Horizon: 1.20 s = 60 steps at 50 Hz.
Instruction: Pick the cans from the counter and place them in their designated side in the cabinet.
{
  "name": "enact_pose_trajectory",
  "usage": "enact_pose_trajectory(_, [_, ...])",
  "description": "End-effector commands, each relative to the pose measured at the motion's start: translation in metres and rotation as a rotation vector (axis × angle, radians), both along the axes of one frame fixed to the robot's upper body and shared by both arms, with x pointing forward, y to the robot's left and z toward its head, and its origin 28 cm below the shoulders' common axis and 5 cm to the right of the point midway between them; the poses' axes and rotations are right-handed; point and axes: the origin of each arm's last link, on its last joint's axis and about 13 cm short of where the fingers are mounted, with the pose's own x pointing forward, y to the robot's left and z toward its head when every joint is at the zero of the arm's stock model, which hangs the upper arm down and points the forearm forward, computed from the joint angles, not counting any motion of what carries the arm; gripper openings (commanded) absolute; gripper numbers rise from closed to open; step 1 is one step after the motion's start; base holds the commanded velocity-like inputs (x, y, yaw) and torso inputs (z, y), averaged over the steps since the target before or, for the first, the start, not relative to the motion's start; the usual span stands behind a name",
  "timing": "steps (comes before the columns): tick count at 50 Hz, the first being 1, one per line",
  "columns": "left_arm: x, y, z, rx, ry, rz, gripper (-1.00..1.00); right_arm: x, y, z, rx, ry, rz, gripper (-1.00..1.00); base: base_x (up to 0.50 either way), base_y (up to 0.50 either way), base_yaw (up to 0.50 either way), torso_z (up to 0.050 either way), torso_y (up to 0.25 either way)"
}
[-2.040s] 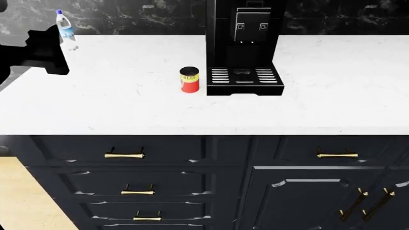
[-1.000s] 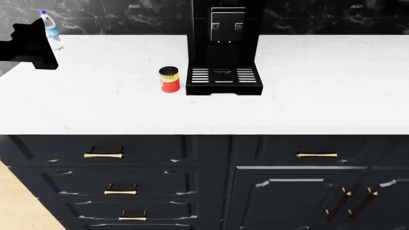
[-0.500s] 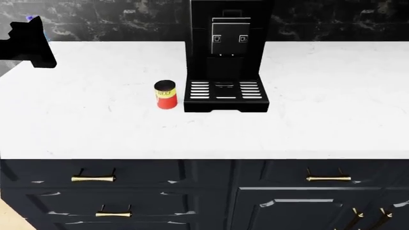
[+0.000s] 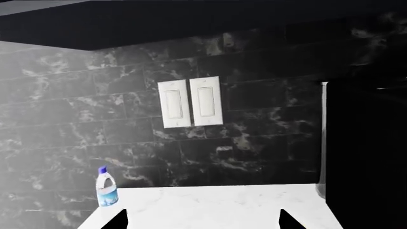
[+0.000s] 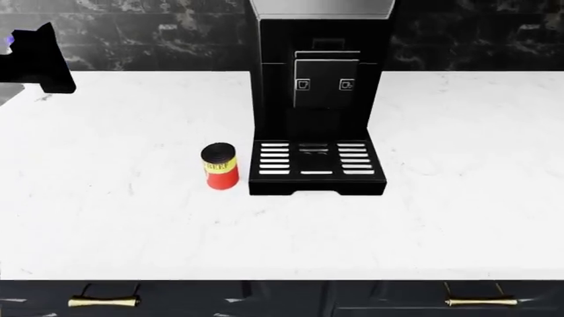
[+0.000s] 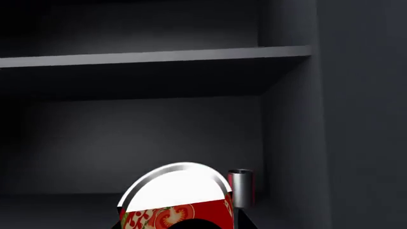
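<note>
A yellow-over-red can (image 5: 219, 166) with a dark lid stands upright on the white counter (image 5: 123, 218), just left of the coffee machine's drip tray. My left gripper (image 4: 203, 222) hovers open over the counter's far left end, nothing between its dark fingertips (image 4: 119, 220); the head view shows its arm (image 5: 35, 59) as a black shape at the upper left. My right gripper (image 6: 184, 223) is in front of an open dark cabinet, shut on a red can (image 6: 175, 202) with a tomato picture. The head view does not show the right gripper.
A black coffee machine (image 5: 316, 99) stands mid-counter against the dark marble wall. A clear bottle (image 4: 106, 187) with a blue label stands by the wall, below and well left of two white switches (image 4: 189, 102). A small grey and red cylinder (image 6: 240, 187) stands in the cabinet, under a shelf (image 6: 152, 57).
The head view has moved closer: the counter, can and coffee machine sit lower and larger, and the drawers have nearly dropped out. The left arm stays at the upper left.
</note>
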Motion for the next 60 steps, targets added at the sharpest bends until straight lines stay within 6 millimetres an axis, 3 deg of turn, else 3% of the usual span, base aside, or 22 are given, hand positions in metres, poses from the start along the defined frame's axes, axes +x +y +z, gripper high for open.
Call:
enact_pose_trajectory(1, [0.000, 0.000, 0.000, 0.007, 0.008, 0.014, 1.00, -0.008, -0.004, 0.004, -0.022, -0.021, -0.021, -1.00, 0.34, 0.00, 0.00, 0.000, 0.000])
enact_pose_trajectory(29, [0.000, 0.000, 0.000, 0.001, 0.008, 0.048, 1.00, -0.013, -0.008, 0.006, -0.041, -0.036, -0.052, -1.00, 0.34, 0.00, 0.00, 0.000, 0.001])
enact_pose_trajectory(34, [0.000, 0.000, 0.000, 0.002, 0.006, 0.049, 1.00, -0.003, -0.001, 0.004, -0.034, -0.037, -0.056, -1.00, 0.34, 0.00, 0.00, 0.000, 0.000])
enact_pose_trajectory(49, [0.000, 0.000, 0.000, 0.002, 0.006, 0.052, 1.00, -0.001, -0.002, 0.002, -0.040, -0.024, -0.065, -1.00, 0.34, 0.00, 0.00, 0.000, 0.001])
enact_pose_trajectory(60, [0.000, 0.000, 0.000, -0.001, 0.001, 0.055, 1.00, 0.002, -0.002, 0.001, -0.055, -0.012, -0.074, -1.00, 0.01, 0.00, 0.00, 0.000, 0.002])
